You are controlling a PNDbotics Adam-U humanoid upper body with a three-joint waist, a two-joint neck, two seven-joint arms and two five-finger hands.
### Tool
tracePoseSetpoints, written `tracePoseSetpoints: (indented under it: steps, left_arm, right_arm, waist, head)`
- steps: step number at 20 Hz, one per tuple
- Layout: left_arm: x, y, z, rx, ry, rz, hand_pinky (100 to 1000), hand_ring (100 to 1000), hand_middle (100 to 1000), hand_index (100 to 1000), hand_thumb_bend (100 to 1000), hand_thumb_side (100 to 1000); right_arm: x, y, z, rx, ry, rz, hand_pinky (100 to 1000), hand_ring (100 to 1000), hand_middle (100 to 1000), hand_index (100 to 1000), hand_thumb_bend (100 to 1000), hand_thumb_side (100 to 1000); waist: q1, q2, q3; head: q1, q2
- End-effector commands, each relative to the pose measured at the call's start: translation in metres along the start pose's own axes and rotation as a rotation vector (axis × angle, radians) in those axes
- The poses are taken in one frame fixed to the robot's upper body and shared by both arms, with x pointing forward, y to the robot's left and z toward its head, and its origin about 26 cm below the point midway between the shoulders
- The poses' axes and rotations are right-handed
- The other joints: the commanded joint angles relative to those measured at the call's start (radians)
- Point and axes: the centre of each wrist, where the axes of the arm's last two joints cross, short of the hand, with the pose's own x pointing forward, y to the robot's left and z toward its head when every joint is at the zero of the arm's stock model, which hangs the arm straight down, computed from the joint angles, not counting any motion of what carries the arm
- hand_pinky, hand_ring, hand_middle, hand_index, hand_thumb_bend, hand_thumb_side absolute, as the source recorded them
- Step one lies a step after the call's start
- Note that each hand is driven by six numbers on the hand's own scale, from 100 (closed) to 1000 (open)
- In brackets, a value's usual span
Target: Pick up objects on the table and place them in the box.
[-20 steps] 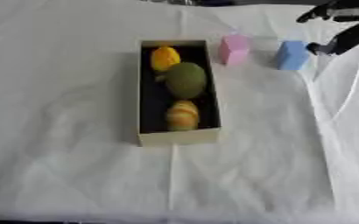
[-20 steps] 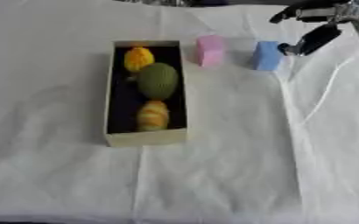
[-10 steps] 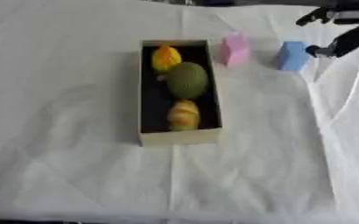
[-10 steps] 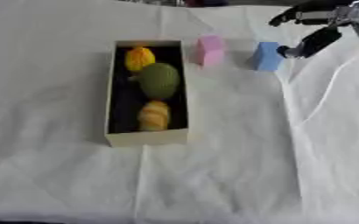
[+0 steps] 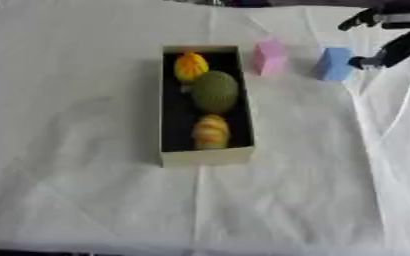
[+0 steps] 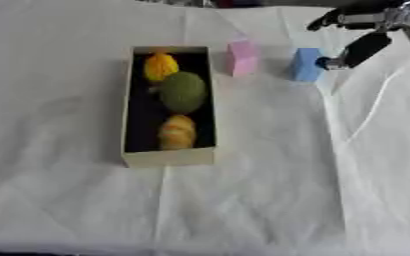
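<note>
A long, shallow cardboard box [image 5: 205, 156] with a dark interior lies on a creased white cloth [image 5: 86, 200]. Inside it, from 12 to 6 o'clock: a yellow-orange rounded item [image 5: 190, 66], a green ball [image 5: 214, 91], a yellow ribbed item [image 5: 210, 131]. At the box's 2 o'clock stand a pink block [image 5: 268, 57] and a blue block [image 6: 306, 64]. The right hand [image 6: 359, 30], fingers spread and holding nothing, sits just beside the blue block.

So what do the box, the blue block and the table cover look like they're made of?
Box: probably cardboard, with thin, matte beige walls and a dark inside. Blue block: likely foam or painted wood, with flat matte faces and no shine; the look leaves it open. Cover: white cloth, judging by its creases and fold lines.
</note>
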Motion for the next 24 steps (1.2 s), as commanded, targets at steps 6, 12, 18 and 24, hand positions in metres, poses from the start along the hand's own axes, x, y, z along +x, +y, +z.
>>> tracePoseSetpoints:
  steps: [6, 12, 18, 24]
  left_arm:
    - [0.005, 0.002, -0.005, -0.01, -0.024, -0.008, 854, 855, 836, 884, 100, 672]
    - [0.005, 0.001, -0.005, -0.01, -0.024, -0.004, 853, 854, 834, 882, 100, 672]
    - [0.004, 0.001, -0.005, -0.008, -0.025, -0.002, 853, 854, 831, 879, 100, 672]
    - [0.003, 0.001, -0.004, -0.003, -0.022, 0.004, 853, 853, 829, 876, 100, 672]
  right_arm:
    - [-0.003, -0.01, 0.005, 0.084, -0.056, 0.11, 937, 1000, 938, 1000, 265, 491]
    - [-0.003, -0.005, -0.003, 0.092, -0.048, 0.114, 936, 1000, 939, 1000, 271, 481]
    - [-0.007, 0.003, -0.006, 0.107, -0.031, 0.103, 934, 1000, 939, 1000, 281, 471]
    - [-0.009, 0.01, -0.011, 0.111, 0.001, 0.077, 932, 1000, 938, 1000, 285, 457]
  waist:
    - [-0.008, -0.022, 0.006]
    - [-0.005, -0.021, 0.011]
    - [-0.002, -0.018, 0.011]
    - [0.004, -0.015, 0.014]
  head:
    - [-0.004, 0.004]
    - [-0.007, 0.004]
    - [-0.01, 0.004]
    - [-0.017, 0.004]
